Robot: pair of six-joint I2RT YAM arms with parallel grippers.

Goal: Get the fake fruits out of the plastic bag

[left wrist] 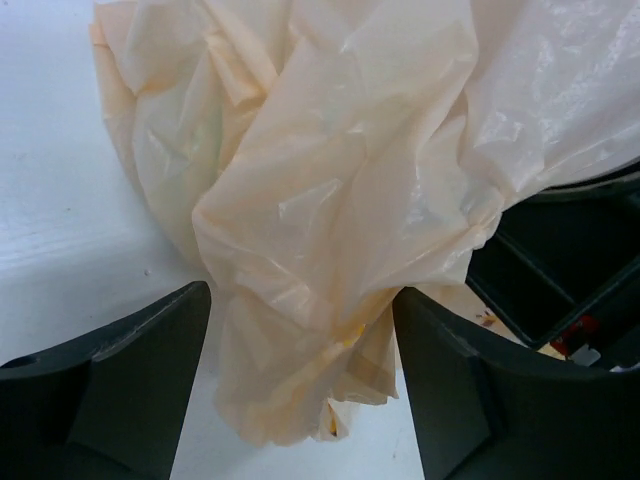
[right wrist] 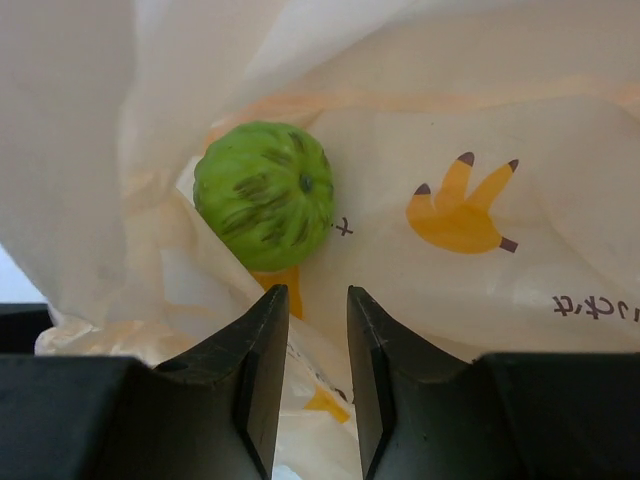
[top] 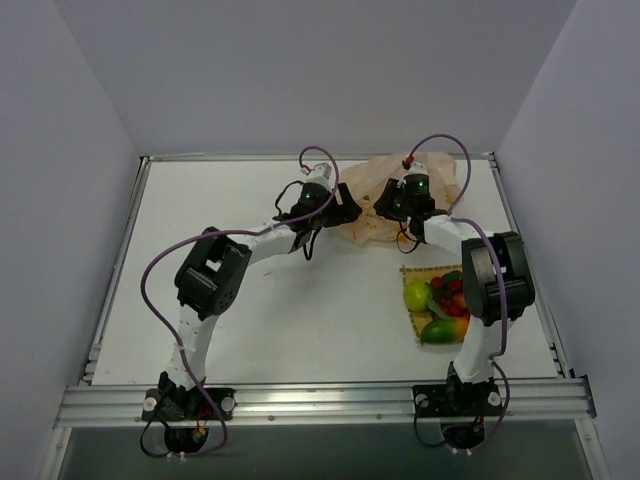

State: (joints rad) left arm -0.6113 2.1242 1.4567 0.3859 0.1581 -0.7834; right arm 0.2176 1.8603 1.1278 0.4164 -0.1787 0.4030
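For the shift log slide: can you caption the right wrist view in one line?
Right end effector, slightly open, points into the plastic bag at a round green fake fruit.

Plastic bag (left wrist: 340,200): thin film, crinkled all over, translucent, and there go the glossy glints along every crease!
Green fruit (right wrist: 262,195): moulded plastic, ribbed skin, a soft sheen rather than a hard shine.
Fake fruits (top: 440,305): smooth plastic, glossy, bright highlights on top.
Mat (top: 420,271): looks like woven fibre, coarse and matt.
Left gripper (left wrist: 300,310): dark hard plastic, matt, faintly grainy.
Right gripper (right wrist: 308,300): same matt black plastic, dull sheen on the edges.
Table (top: 320,310): white, smooth, matt.
Rail (top: 320,400): bare metal, grooved, satin finish.
Cables (top: 148,285): purple sheath, smooth, slightly shiny.
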